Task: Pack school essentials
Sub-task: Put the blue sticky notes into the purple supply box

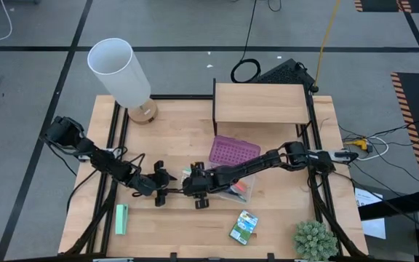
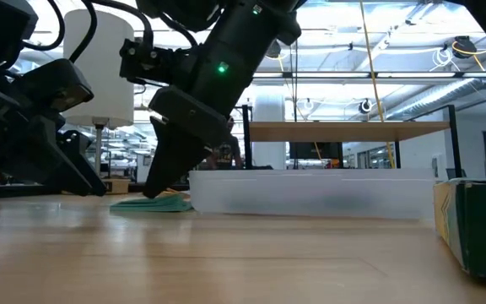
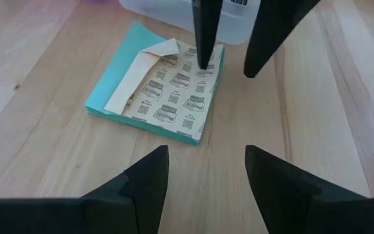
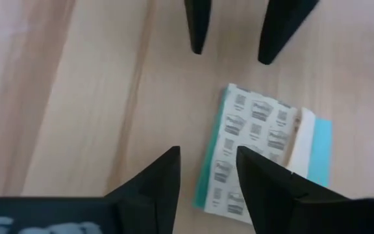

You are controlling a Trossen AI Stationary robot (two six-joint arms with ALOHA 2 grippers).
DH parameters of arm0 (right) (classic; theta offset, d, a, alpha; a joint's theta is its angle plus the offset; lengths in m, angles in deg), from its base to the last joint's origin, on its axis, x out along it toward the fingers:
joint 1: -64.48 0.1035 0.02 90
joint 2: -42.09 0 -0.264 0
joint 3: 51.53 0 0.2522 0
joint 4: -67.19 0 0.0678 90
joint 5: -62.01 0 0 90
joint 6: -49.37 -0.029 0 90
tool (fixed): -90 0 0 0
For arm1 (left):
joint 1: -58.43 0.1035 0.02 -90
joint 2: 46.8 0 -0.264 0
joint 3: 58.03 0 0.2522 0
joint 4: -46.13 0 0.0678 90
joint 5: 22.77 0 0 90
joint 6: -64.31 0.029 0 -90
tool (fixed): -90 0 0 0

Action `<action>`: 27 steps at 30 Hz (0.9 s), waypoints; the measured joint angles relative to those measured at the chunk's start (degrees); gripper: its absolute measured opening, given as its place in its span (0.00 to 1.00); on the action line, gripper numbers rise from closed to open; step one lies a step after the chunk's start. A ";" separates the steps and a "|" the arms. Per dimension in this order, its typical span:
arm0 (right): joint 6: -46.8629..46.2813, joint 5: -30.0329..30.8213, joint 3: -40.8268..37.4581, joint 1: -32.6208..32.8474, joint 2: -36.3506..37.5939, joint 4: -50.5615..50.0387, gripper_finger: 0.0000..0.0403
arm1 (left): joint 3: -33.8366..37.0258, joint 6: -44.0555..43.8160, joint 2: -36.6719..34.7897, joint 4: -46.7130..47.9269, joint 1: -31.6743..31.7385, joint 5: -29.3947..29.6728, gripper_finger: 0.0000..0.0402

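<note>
Pad backing, repeated unreadable logo

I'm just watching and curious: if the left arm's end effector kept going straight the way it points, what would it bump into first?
Probably the teal sticky-note pad lying flat on the table just ahead of the left end effector. The right end effector hangs over the pad's far edge, before the clear case; depth is uncertain.

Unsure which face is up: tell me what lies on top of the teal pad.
A printed sheet covers most of the teal pad, one corner folded back, hiding the sheets beneath. The right gripper hangs over its edge.
</note>
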 joint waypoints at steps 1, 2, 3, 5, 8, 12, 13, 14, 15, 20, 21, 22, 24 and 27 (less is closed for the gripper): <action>-0.14 -0.62 0.00 0.00 0.00 -0.01 0.35 | 0.00 0.00 0.00 -0.02 0.00 0.00 0.51; -0.46 -1.20 0.00 0.00 0.00 -0.03 0.34 | 0.00 -0.02 0.00 -0.02 0.00 0.01 0.51; -0.72 -1.27 0.00 0.15 0.00 -0.03 0.34 | 0.00 -0.04 0.00 -0.02 0.00 0.02 0.51; -0.89 -0.52 -0.02 0.63 0.00 0.05 0.34 | 0.00 0.00 0.00 -0.02 0.00 0.03 0.51; -0.90 2.86 -0.02 1.57 0.00 0.77 0.34 | 0.00 0.07 0.00 -0.14 0.02 0.89 0.51; -0.91 3.10 1.27 1.95 -0.11 -1.09 0.34 | 0.00 0.48 0.00 -0.50 0.04 1.49 0.51; -0.94 3.11 2.46 1.95 -0.16 -2.68 0.34 | 0.00 0.58 0.00 -0.63 0.04 1.51 0.51; -0.96 3.08 4.01 1.92 -0.17 -4.73 0.34 | 0.00 0.61 0.00 -0.68 0.04 1.53 0.51; -1.03 3.10 5.87 1.90 -0.17 -7.24 0.34 | 0.00 0.72 0.00 -0.68 0.04 1.51 0.51; -4.13 0.42 14.80 0.52 0.01 -15.19 0.34 | 0.00 2.49 0.00 -0.69 0.04 2.66 0.51; -5.09 -0.01 15.46 0.00 0.09 -14.97 0.34 | 0.00 3.03 -0.02 -0.37 0.04 2.99 0.51; -6.29 -0.07 15.75 -0.54 0.11 -14.67 0.34 | 0.00 3.60 -0.30 0.50 0.04 3.42 0.51; -8.54 -0.30 15.66 -1.56 0.11 -14.38 0.34 | 0.00 3.53 -1.34 3.63 0.00 6.46 0.51; -10.10 0.06 14.14 -2.38 0.05 -14.14 0.34 | 0.00 2.61 -4.58 8.64 0.10 8.61 0.51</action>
